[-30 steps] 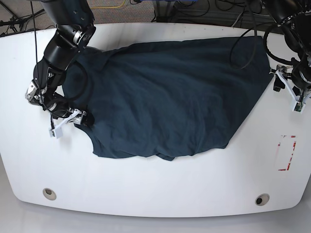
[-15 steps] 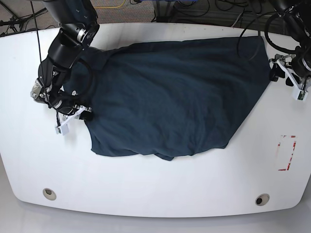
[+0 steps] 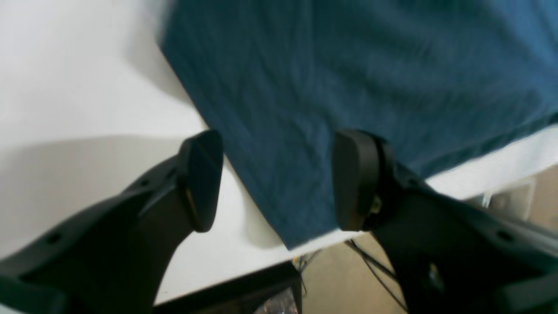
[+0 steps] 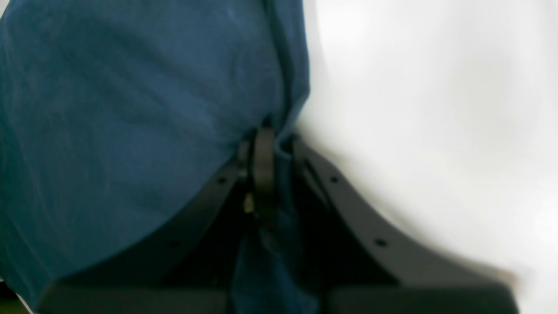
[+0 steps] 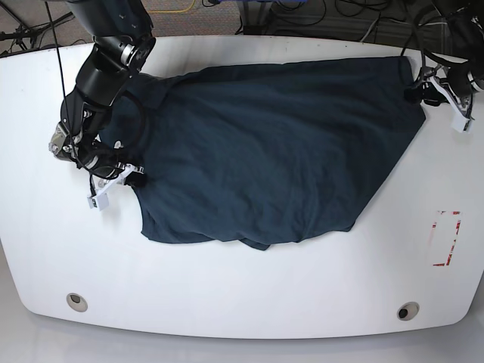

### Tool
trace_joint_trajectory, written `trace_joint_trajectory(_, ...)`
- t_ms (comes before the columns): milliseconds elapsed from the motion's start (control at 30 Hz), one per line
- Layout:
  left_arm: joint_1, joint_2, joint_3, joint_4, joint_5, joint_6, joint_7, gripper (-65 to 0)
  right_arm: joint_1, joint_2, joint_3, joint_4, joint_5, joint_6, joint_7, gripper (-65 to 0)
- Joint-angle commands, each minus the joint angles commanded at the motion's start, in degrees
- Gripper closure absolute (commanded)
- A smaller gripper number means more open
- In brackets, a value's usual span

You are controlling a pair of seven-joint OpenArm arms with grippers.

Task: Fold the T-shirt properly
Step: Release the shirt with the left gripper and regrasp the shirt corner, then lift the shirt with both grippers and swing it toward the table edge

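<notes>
My right claw (image 5: 125,178) sits at the far left of the base view, low over the white table (image 5: 227,287), its fingers (image 4: 263,165) pressed together on a fold of the shirt's (image 5: 265,151) left edge; in the right wrist view the navy cloth bunches between the two black fingers and hangs down behind them, with bare table to the side. The right arm (image 5: 106,68) reaches down from the top left corner, its dark links crossing the shirt's upper left part. The shirt — dark navy, wrinkled — lies spread across the middle of the table, wide at the top, narrowing to a rumpled lower edge with a small fold poking out near the bottom centre; its upper right corner reaches almost to the table's far edge. A small red-and-white mark (image 5: 446,238) lies on the table at the right, well apart from the cloth. Two round holes (image 5: 76,301) sit near the front edge. My left claw (image 5: 442,85) hangs at the top right, just beside the shirt's corner — spread wide, holding nothing; in the left wrist view its two black fingers (image 3: 200,179) straddle the cloth's corner (image 3: 301,231) above the table edge, without touching it as far as I can tell.
</notes>
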Motion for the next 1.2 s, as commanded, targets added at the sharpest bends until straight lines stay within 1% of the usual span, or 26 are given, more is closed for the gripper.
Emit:
trace_joint_trajectory(267, 2.5, -0.7, 0.4, -1.1, -0.2, 0.0, -0.3, -37.1, 0.0, 0.0, 0.0, 0.0, 0.0, 0.00, 0.0, -3.0)
trace_joint_trajectory(433, 3.0, -0.5, 3.0, -1.2, -0.3, 0.0, -0.4, -37.1, 0.0, 0.0, 0.0, 0.0, 0.0, 0.00, 0.0, -3.0)
trace_joint_trajectory(533, 3.1, -0.3, 4.4, -1.5, -0.2, 0.0, -0.7, -37.1, 0.0, 0.0, 0.0, 0.0, 0.0, 0.00, 0.0, -3.0)
trace_joint_trajectory(700, 3.0, 1.4, 6.8, -1.5, 0.1, 0.0, -0.7, -37.1, 0.0, 0.0, 0.0, 0.0, 0.0, 0.00, 0.0, -3.0)
trace_joint_trajectory(833, 2.9, 1.7, 7.3, -1.5, 0.1, 0.0, -0.7, -37.1, 0.0, 0.0, 0.0, 0.0, 0.0, 0.00, 0.0, -3.0)
trace_joint_trajectory(1033, 2.9, 1.8, 10.5, -1.5, 0.1, 0.0, -0.7, -36.3, -0.1, 0.0, 0.0, 0.0, 0.0, 0.00, 0.0, -3.0)
trace_joint_trajectory(1100, 2.9, 1.8, 10.9, -1.5, 0.1, 0.0, -0.7, -31.2, -0.7, 0.0, 0.0, 0.1, 0.0, 0.00, 0.0, -2.9)
trace_joint_trajectory(1200, 2.5, 1.8, 11.1, -1.5, 0.2, 0.0, -0.8, -16.2, -0.9, 0.0, 0.0, 0.1, 0.0, 0.00, 0.0, -2.9)
